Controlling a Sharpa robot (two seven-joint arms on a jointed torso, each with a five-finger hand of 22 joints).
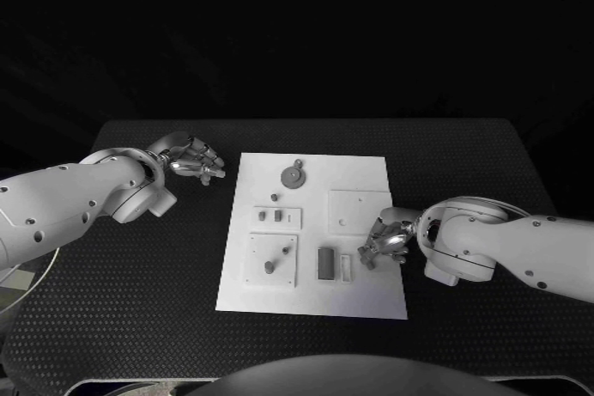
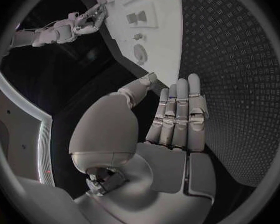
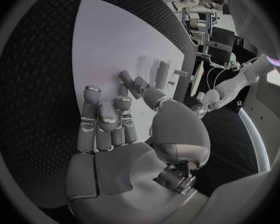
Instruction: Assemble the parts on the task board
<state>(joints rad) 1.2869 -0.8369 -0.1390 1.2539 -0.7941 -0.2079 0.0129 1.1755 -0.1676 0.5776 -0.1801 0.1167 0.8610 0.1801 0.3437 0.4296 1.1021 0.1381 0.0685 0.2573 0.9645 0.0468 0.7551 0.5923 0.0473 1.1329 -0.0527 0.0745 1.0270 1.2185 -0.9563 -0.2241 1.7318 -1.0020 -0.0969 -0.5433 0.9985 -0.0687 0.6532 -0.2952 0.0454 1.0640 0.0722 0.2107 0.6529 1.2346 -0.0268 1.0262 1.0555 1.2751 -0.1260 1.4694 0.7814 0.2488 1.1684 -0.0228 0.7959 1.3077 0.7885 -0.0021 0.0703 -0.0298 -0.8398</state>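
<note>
The table (image 1: 148, 310) carries everything, and the board (image 1: 359, 303) lies on it between my two hands so that either can reach it. My left hand (image 1: 190, 160) hangs over the bare table just off the board's far left corner, fingers (image 2: 180, 109) laid out straight and side by side, holding nothing; I judge I keep it there to leave the work clear while staying close to the round part (image 1: 292, 175), which lies on the board just beyond those fingertips. My right hand (image 1: 386, 240) is low over the board's right edge, fingers (image 3: 102, 119) loosely bent and apart with a small dark bar held between them and the thumb, the thumb reaching toward the dark bar (image 1: 325, 263) and the pale bar (image 1: 348, 265) that sit side by side just ahead of it. That looks to me like carrying the held bar to its place. Farther off, toward my left hand, smaller parts (image 1: 268, 214) rest in their square plates, waiting their turn.
</note>
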